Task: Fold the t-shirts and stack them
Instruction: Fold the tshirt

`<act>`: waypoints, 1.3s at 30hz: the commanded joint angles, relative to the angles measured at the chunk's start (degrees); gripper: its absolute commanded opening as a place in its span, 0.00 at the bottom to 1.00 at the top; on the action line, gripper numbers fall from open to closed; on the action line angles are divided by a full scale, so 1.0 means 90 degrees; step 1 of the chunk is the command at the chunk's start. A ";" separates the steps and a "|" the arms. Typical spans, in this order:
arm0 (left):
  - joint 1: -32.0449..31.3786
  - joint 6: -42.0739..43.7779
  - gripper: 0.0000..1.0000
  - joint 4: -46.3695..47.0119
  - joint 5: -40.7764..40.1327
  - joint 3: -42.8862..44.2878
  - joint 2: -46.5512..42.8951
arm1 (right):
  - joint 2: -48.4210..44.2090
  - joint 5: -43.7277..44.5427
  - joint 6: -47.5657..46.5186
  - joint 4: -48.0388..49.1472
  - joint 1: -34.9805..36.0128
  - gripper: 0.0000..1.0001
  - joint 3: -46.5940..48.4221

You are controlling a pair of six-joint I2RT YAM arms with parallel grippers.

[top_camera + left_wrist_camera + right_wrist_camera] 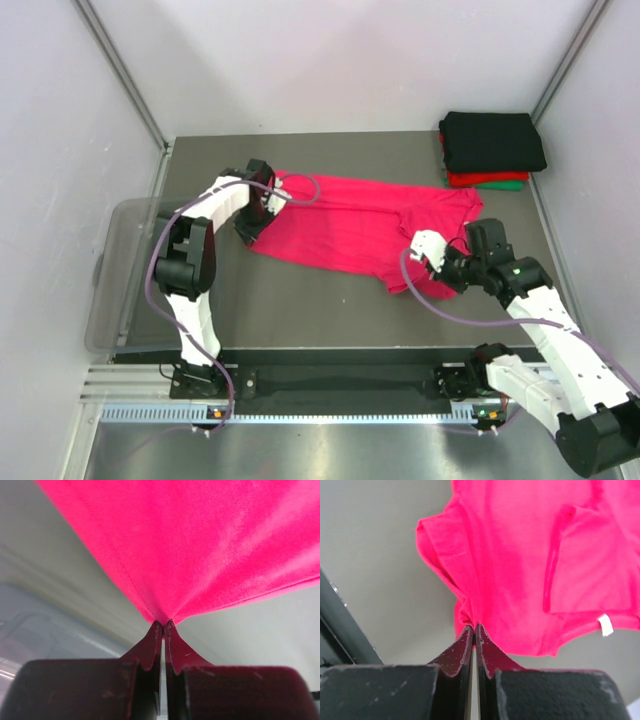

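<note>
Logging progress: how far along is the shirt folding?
Done: folded stack of black, red, green shirts, far right corner. In hand: left gripper and right gripper each shut on the pink t-shirt, partly folded. Left: fold it, add to stack.

Left pincer (163,623) and right pincer (473,626) closed
</note>
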 commanded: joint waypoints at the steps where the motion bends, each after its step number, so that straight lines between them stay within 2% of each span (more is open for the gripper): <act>1: -0.0031 0.0117 0.00 -0.0477 -0.0074 0.0487 -0.0533 | -0.0053 0.0006 0.0215 -0.0164 -0.0280 0.00 0.0423; 10: -0.0061 0.0206 0.00 -0.0927 -0.0211 0.1649 -0.0095 | 0.0795 0.0835 0.0381 0.0392 -0.0632 0.00 0.1487; 20: -0.0100 0.0118 0.00 -0.0790 -0.0152 0.2626 0.0823 | 0.2230 0.0876 0.0605 0.1212 -0.1579 0.00 0.2356; 31: -0.0148 0.0274 0.00 0.0117 -0.0484 0.3505 0.1585 | 0.3929 0.0778 0.0606 0.1604 -0.1619 0.00 0.3294; 39: -0.0149 0.0333 0.00 0.0323 -0.0641 0.4101 0.2113 | 0.4868 0.0905 0.0577 0.1652 -0.1629 0.00 0.4124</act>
